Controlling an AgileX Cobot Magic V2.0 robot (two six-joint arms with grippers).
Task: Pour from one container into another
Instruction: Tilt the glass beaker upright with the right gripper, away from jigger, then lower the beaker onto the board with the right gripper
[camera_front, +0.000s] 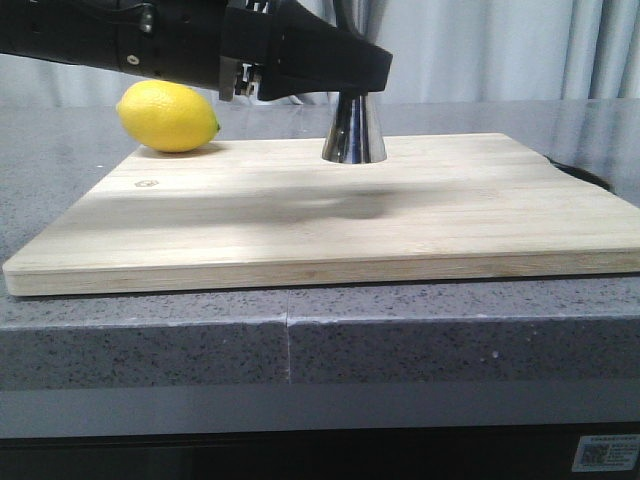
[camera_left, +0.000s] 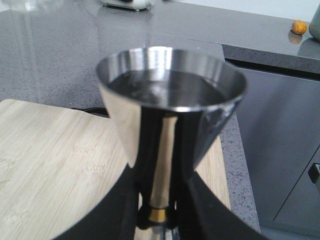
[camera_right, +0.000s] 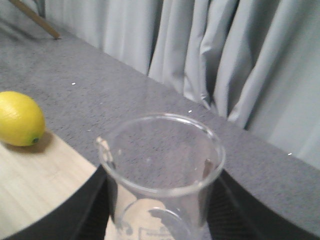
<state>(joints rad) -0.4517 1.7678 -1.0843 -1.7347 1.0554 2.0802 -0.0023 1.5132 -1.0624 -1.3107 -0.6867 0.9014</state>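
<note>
The jigger (camera_left: 170, 130) is held upright at its waist by the closed left gripper (camera_left: 159, 215), liquid inside. The glass beaker (camera_right: 160, 175) is clamped upright in the right gripper (camera_right: 160, 220), base cut off.

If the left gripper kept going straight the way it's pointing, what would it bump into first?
Nothing soon, probably. The left gripper is clamped on the jigger, which goes with it. Beyond lie the board's edge and open grey countertop; depth is hard to judge.
</note>
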